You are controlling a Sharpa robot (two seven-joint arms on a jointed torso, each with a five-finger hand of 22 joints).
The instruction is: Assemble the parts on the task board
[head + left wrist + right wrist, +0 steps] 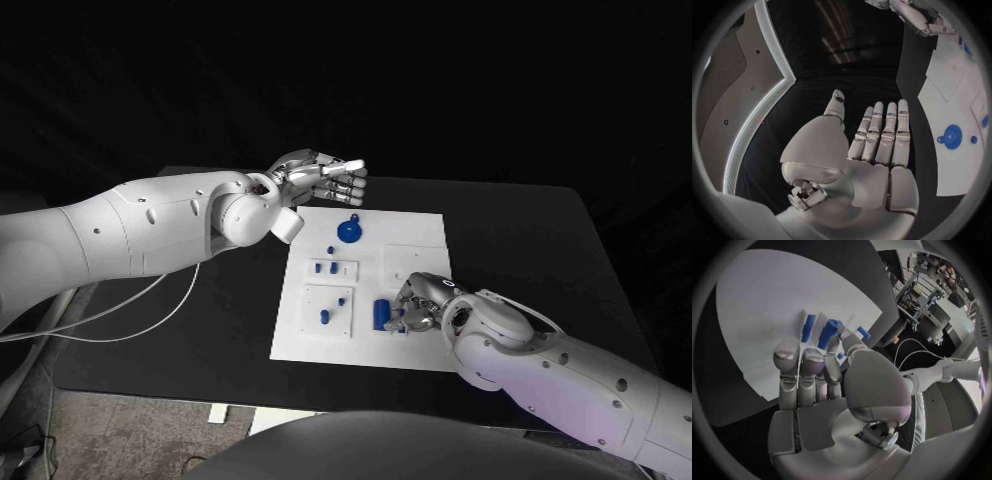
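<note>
The white task board (418,240) lies in the middle of the black table. A round blue part (351,232) sits at its far end, and small blue parts (329,268) stand in its left blocks. My right hand (418,302) hovers over the board's near right side. Its thumb and a finger are closed near a larger blue part (382,313) (828,333). Two slimmer blue parts (808,327) stand beside it. My left hand (320,180) (873,150) hovers beyond the board's far left corner, fingers straight and holding nothing. The round blue part (952,136) appears there too.
The table's far edge (433,180) runs just behind the left hand. A white cable (130,305) hangs from the left arm over the table's left side. Bare black table (519,250) lies to the right of the board.
</note>
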